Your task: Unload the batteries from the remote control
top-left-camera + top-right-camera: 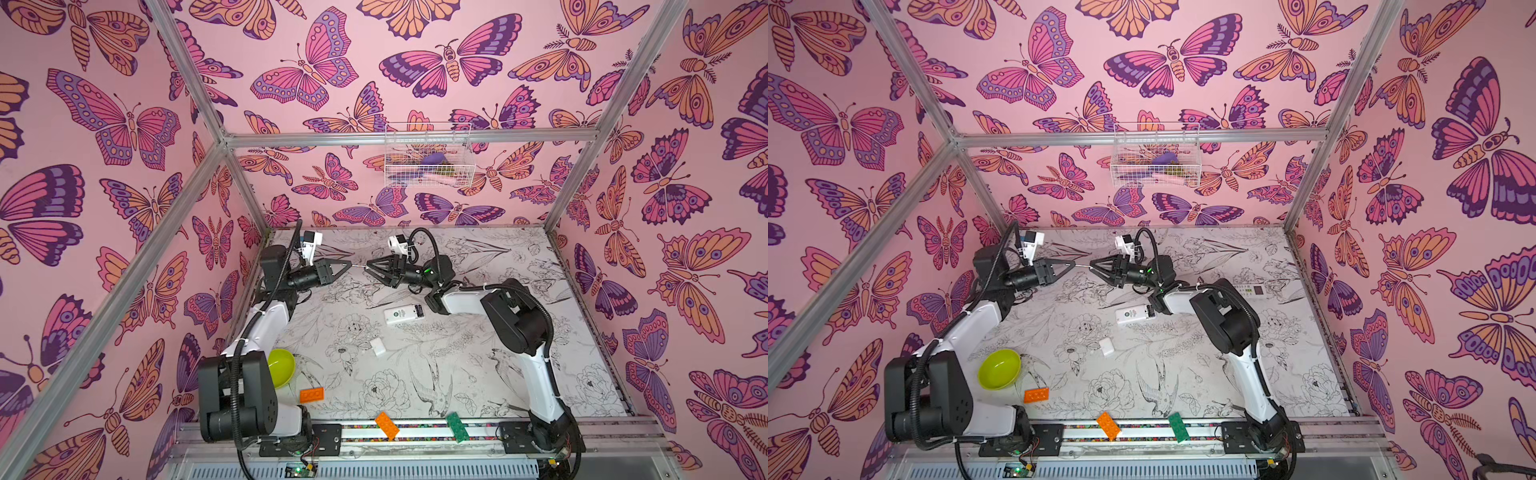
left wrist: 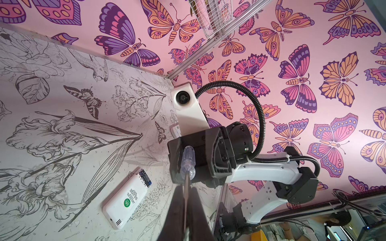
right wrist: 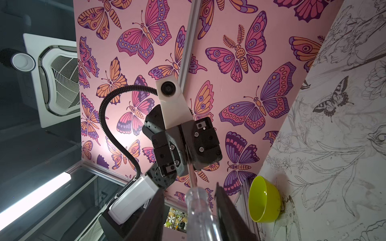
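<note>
We see the left hand (image 1: 350, 264) pressed together on the thin metal shaft of a tool (image 2: 188, 162), holding it level above the back of the counter (image 1: 457, 374). Facing it tip to tip, the right hand (image 1: 368, 269) has its jaws spread on either side of the tool's clear plastic handle. In the right wrist view a sliver of background shows beside the handle, so we judge it is not pinching. From both hands the batteries (image 2: 145, 177) lie lower and toward the front of the counter. They sit in the open bay at one end of a white remote (image 1: 403, 313), and only dark, glossy cylinder ends show there. We cannot tell how many fill the bay. In both top views the remote lies flat, face down, with its long axis running left to right. Its bay end points toward the right arm, which we judge the nearer of the two. The remote is smooth, slim plastic with rounded corners and a green round sticker. A small white rectangular cover (image 1: 378, 347) lies apart from it, nearer the front. A shiny lime-green bowl (image 1: 281, 368) sits by the left arm's base. The counter is matte white, printed with black line drawings of flowers and birds.
</note>
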You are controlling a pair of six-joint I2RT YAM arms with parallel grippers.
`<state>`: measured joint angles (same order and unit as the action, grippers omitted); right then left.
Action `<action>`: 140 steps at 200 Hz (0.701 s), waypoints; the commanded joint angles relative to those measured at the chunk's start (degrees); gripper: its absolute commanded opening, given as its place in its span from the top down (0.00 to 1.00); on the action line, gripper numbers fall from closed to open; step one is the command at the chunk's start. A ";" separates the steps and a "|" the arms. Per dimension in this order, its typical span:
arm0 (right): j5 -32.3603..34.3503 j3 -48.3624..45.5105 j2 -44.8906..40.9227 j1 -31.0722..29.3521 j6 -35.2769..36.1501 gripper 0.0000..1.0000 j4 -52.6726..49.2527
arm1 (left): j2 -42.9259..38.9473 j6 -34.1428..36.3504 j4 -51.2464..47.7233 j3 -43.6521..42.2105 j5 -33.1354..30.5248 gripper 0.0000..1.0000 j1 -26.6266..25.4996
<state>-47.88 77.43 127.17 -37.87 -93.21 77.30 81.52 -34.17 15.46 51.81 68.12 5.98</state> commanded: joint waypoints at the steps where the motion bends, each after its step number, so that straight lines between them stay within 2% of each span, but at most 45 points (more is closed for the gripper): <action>1: -2.34 2.51 0.19 -1.27 -0.34 0.67 4.43 | -0.28 0.64 0.53 -1.41 1.42 1.00 -1.06; 42: -2.78 1.64 -0.22 -1.16 0.24 0.90 4.14 | -0.22 0.28 -0.24 -1.31 0.39 1.00 -0.86; 64: -2.73 -0.51 -0.85 -0.57 1.90 0.99 3.05 | -0.36 2.12 -2.13 -1.30 -1.11 0.69 -0.72; 102: -3.00 -7.38 -4.93 2.30 5.72 1.00 1.83 | -0.81 4.34 -4.64 -0.97 -2.51 0.40 0.04; 114: -3.12 -9.49 -6.20 4.03 6.28 1.00 1.20 | -0.67 5.76 -6.48 -0.32 -2.48 0.33 0.30; 140: -3.41 -15.83 -10.78 8.68 9.25 0.99 -0.53 | -0.13 11.75 -12.97 2.59 0.45 0.27 0.35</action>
<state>-50.39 65.45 122.48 -33.41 -87.96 75.72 81.52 -29.15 8.67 51.81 66.26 6.00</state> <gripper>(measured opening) 0.169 0.705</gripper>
